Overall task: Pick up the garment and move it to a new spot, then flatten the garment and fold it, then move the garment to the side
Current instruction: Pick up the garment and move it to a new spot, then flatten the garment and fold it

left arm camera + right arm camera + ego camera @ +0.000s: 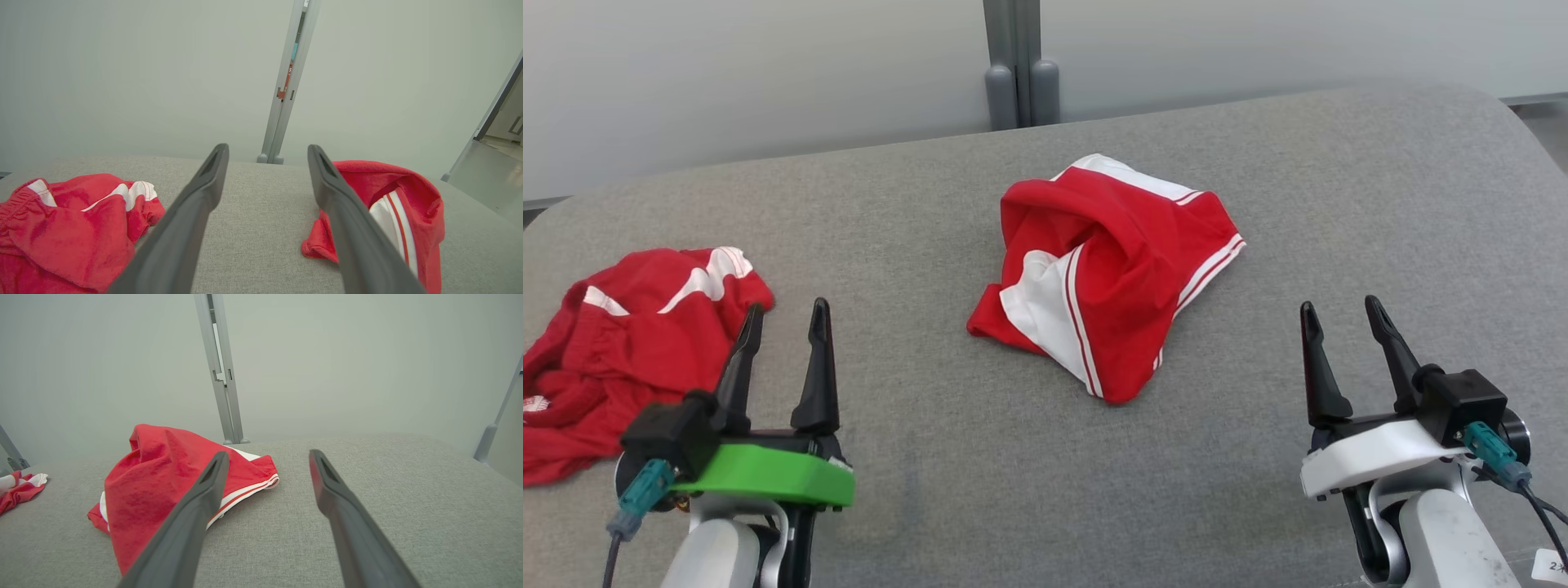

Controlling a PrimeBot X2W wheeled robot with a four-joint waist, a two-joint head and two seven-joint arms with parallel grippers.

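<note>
Open, empty: left end effector (787,306) and right end effector (1340,303). Centre garment (1107,269) lies bunched; flattening seems next: pinch opposite hems, spread.

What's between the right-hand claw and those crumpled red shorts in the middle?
Nothing: the head view shows bare grey surface between right gripper and middle red shorts.
</note>
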